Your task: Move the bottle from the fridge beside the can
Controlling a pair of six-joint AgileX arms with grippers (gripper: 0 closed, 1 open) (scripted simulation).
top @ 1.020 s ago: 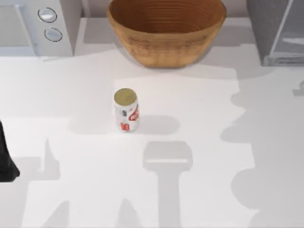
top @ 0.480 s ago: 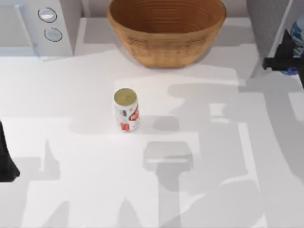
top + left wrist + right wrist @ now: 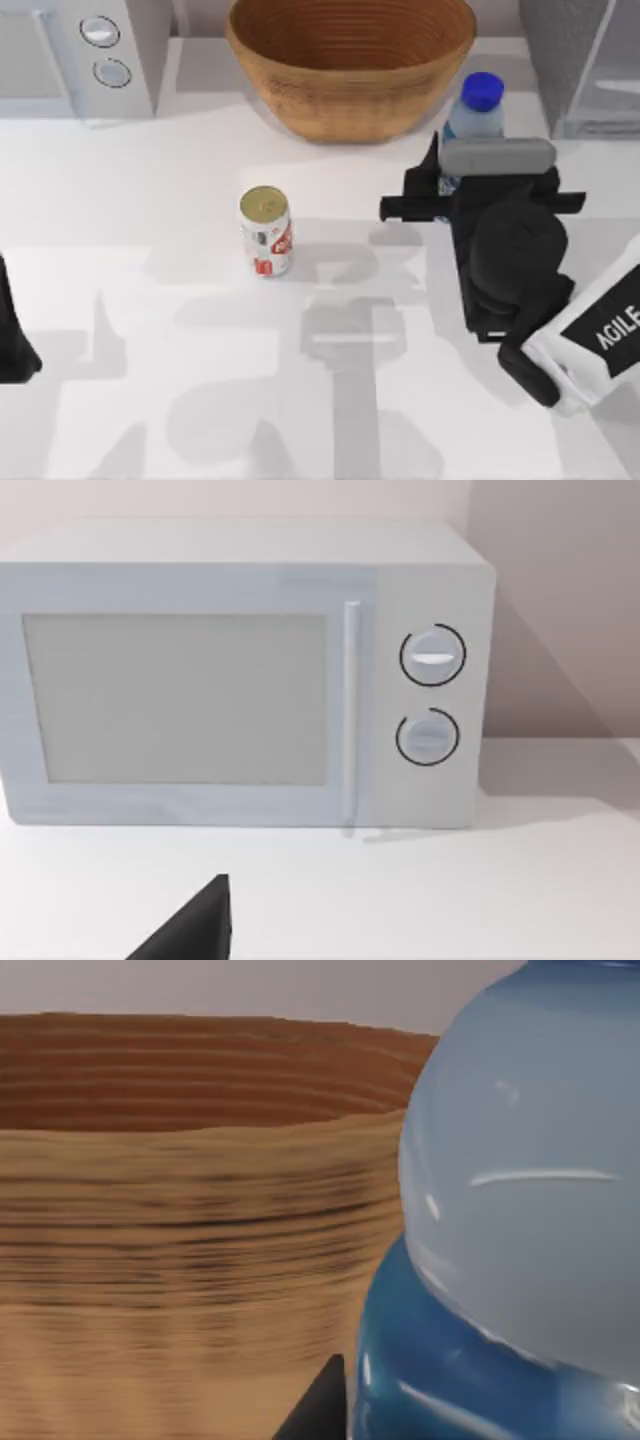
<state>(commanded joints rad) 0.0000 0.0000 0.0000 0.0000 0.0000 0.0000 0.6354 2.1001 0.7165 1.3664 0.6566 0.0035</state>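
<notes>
The bottle [image 3: 476,112], clear with a blue cap, is upright between the basket and the fridge [image 3: 570,55]. My right gripper [image 3: 455,182] is shut on its lower body. In the right wrist view the bottle [image 3: 520,1210] looms close, with its blue label low down. The can [image 3: 266,232], white and red with a gold top, stands at the table's middle. It is well to the left of the bottle and a little nearer the front. The fridge's pale door panel [image 3: 612,70] stands at the far right corner. My left arm [image 3: 12,345] is parked at the table's left edge.
A large woven basket [image 3: 350,60] stands at the back centre, just left of the bottle, and shows as the basket [image 3: 180,1240] behind it. A white microwave [image 3: 75,55] with two knobs fills the back left corner and appears as the microwave [image 3: 240,680].
My right arm has come away from the fridge with the bottle, moving left and toward the front. The can and the left arm have not moved.
</notes>
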